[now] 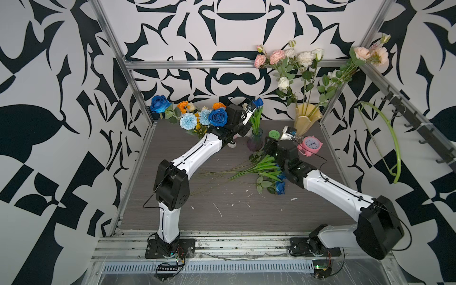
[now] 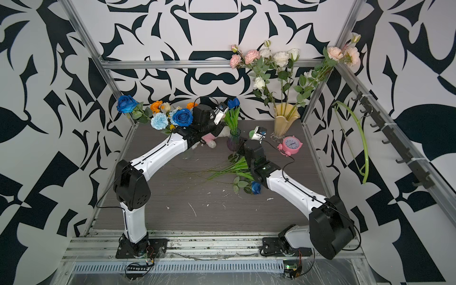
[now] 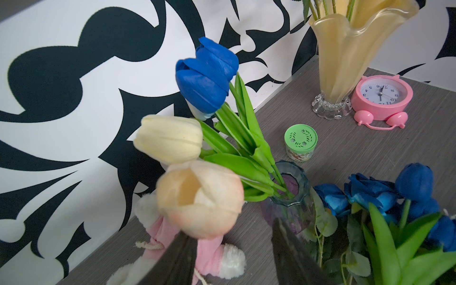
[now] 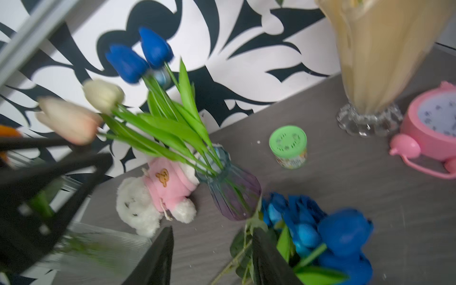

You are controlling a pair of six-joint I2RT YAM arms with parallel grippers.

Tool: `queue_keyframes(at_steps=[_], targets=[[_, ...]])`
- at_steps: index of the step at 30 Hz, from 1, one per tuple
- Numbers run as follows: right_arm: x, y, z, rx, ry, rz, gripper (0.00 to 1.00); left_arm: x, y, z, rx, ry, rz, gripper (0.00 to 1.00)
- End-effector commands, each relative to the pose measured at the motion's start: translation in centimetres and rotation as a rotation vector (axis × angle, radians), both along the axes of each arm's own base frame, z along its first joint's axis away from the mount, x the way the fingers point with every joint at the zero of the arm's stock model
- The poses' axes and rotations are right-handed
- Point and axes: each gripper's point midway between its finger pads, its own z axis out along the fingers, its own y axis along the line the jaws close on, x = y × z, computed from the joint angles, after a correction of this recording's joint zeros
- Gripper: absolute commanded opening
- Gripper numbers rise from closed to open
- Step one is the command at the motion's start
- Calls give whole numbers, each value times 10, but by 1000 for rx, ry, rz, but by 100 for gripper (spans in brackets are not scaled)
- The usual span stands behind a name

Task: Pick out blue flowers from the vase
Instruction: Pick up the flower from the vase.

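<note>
Since a pile of blue flowers (image 1: 280, 186) is already lying on the bench (image 1: 222, 217), just below and beside the right gripper (image 4: 213, 229), I'd call this maybe halfway done. That gripper's jaws stand apart with nothing between them. Two blue tulips (image 3: 206, 76) are still in the small tinted vase (image 3: 293, 197), right ahead of the left gripper (image 1: 247, 113), which is also parted and empty. Off to its far side, blue roses (image 1: 217, 117) and pale-blue carnations (image 1: 188, 121) sit in a mixed bunch with orange flowers (image 1: 182, 106), so plenty left to pull, I reckon.
</note>
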Motion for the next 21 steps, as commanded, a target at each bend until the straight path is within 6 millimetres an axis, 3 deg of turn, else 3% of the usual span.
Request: queue_keyframes(at_steps=[1,4,12,21], targets=[[29,-4,29,-11,-75,111,50,-1,0,8,-6,-8,-7,52],[56,-3,39,-44,-91,162,50,-1,-1,7,-5,-7,-10,52],[126,29,54,-8,-196,361,45,-1,-4,4,-8,7,-19,52],[159,43,53,4,-233,464,48,-2,-2,7,11,2,-19,52]])
